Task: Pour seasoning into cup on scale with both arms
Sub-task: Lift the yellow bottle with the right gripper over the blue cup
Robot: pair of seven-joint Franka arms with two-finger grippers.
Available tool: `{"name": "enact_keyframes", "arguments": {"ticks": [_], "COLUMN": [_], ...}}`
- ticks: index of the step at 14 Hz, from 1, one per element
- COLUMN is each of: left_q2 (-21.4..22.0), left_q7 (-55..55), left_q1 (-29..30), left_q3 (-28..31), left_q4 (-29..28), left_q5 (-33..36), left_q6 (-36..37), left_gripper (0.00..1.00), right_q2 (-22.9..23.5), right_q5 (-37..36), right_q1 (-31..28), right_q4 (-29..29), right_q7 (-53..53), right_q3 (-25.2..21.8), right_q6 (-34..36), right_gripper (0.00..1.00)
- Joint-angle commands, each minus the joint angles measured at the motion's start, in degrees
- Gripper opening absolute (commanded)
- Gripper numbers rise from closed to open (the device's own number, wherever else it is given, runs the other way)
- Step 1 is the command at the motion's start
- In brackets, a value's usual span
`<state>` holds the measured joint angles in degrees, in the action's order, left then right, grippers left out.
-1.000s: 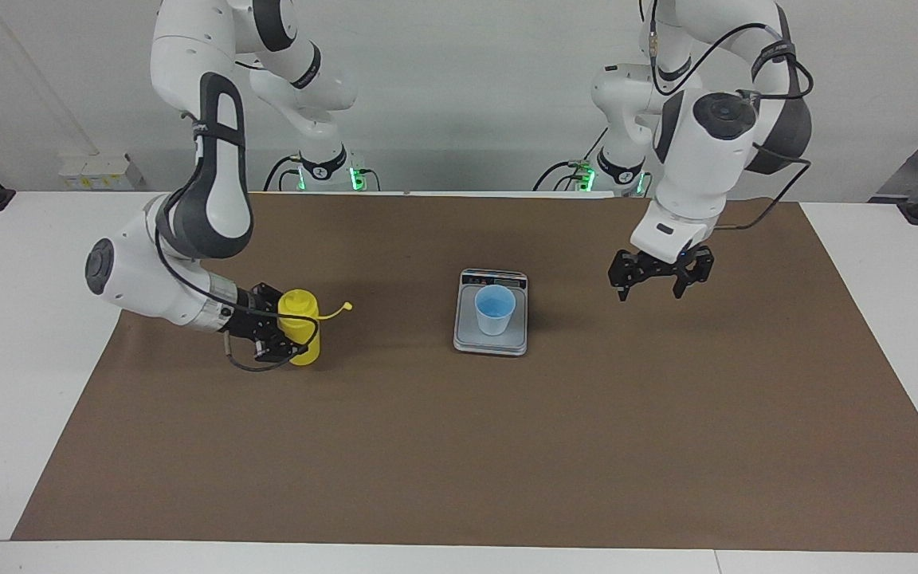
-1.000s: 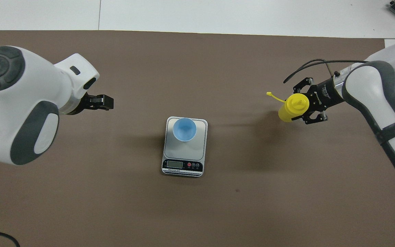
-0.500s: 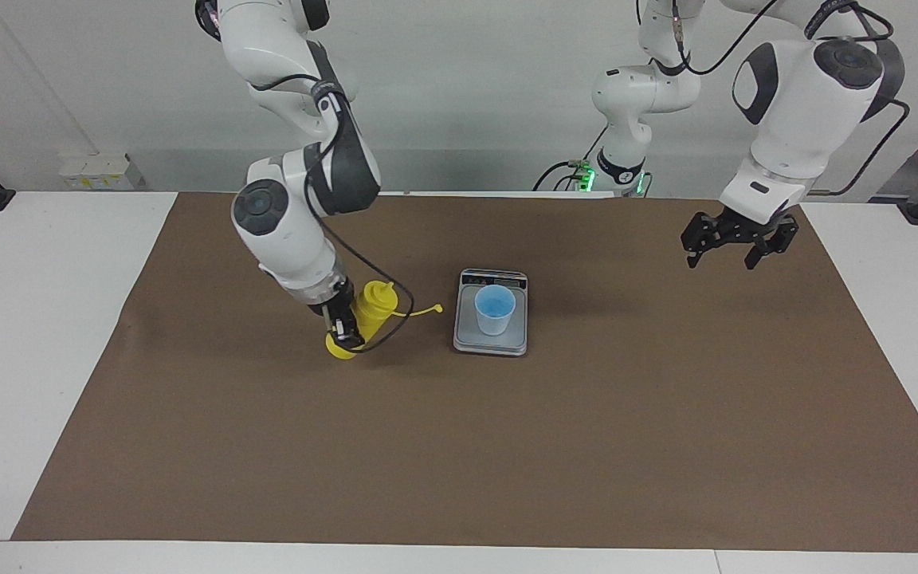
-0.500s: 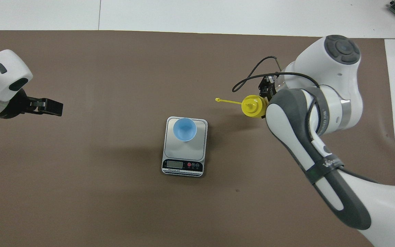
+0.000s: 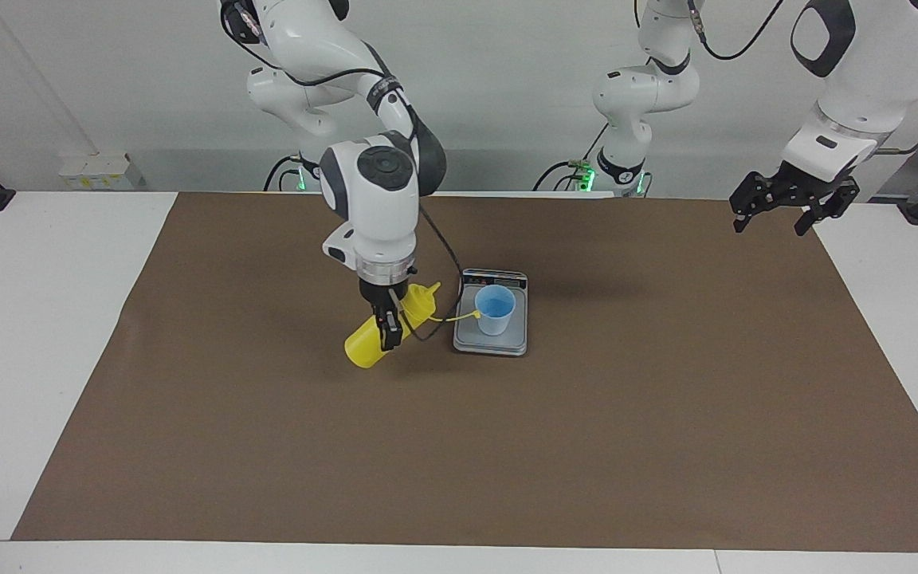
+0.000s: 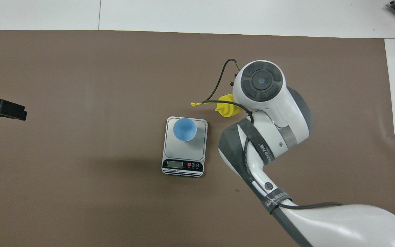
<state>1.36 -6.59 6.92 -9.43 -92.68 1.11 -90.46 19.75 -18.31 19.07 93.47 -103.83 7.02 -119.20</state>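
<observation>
The light blue cup (image 5: 495, 309) stands upright on the silver-grey scale (image 5: 491, 343), display strip toward the robots. My right gripper (image 5: 386, 327) is shut on the yellow seasoning bottle (image 5: 362, 349). It holds the bottle tilted over the mat beside the scale, nozzle pointing at the cup, tethered cap (image 5: 476, 313) hanging by the cup's rim. In the overhead view the right arm hides most of the bottle (image 6: 226, 107); the cup (image 6: 184, 129) and scale (image 6: 184, 151) show fully. My left gripper (image 5: 784, 209) is open and empty, raised over the mat's edge at the left arm's end.
A brown mat (image 5: 459, 446) covers the white table (image 5: 37, 335). A black cable (image 5: 443, 247) loops from the right wrist past the bottle. The left gripper (image 6: 2, 109) shows at the overhead view's edge.
The right arm has carried the bottle toward the scale and tilted its nozzle at the cup. The left gripper has drawn away from the scale toward its own end of the table.
</observation>
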Motion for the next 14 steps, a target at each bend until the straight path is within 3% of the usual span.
{"name": "enact_keyframes", "arguments": {"ticks": [1, 5, 8, 14], "left_q2": [1.54, 4.96, 4.00, 2.95], "left_q7": [-0.09, 0.00, 0.00, 0.09], "left_q1": [0.03, -0.06, -0.06, 0.82], "left_q3": [-0.15, -0.50, -0.50, -0.24], "left_q4": [0.75, -3.55, -0.93, -1.27], "left_q5": [-0.23, -0.14, -0.31, -2.95], "left_q6": [3.53, 2.93, 2.39, -2.17], "left_gripper": [1.00, 1.00, 1.00, 1.00], "right_q2": [-0.32, 0.12, 0.38, 3.80], "right_q5": [-9.51, -22.71, -30.09, -55.47], "right_q1": [1.67, 5.10, 6.16, 8.79], "right_q4": [-0.04, 0.40, 1.45, 2.95], "right_q7": [-3.74, -9.98, -12.27, -22.36], "right_q3": [-0.08, 0.09, 0.01, 0.10], "right_q6": [-3.84, -7.71, -15.35, -15.72], "right_gripper": [0.00, 0.00, 0.00, 0.00]}}
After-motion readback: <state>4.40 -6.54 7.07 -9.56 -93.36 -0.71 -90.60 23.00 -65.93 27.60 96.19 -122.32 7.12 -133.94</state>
